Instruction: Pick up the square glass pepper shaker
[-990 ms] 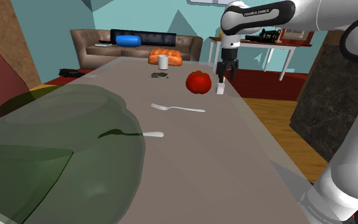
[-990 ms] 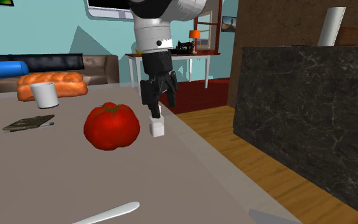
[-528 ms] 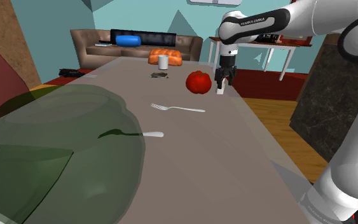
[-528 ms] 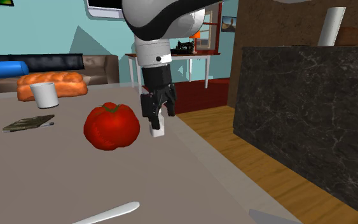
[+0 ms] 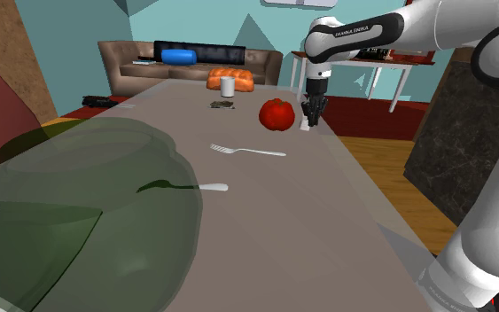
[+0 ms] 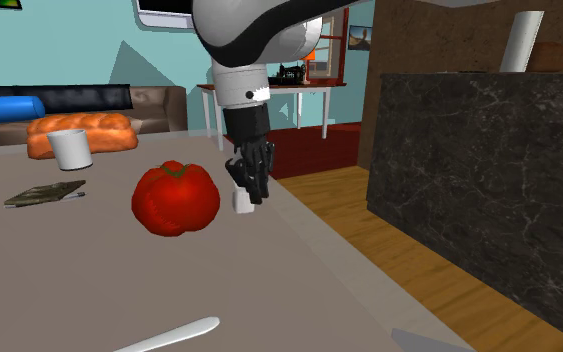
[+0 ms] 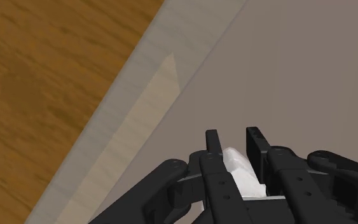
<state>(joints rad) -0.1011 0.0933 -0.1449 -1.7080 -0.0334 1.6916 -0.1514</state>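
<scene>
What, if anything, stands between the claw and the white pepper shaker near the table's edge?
Nothing visible does. The claw straddles the white pepper shaker, with a finger against each side. The red tomato sits beside them on the table, not between them.

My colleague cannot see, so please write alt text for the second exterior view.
The black end effector clasps a small white shaker near the edge of the table, beside a red tomato. A white cup stands farther back.
</scene>
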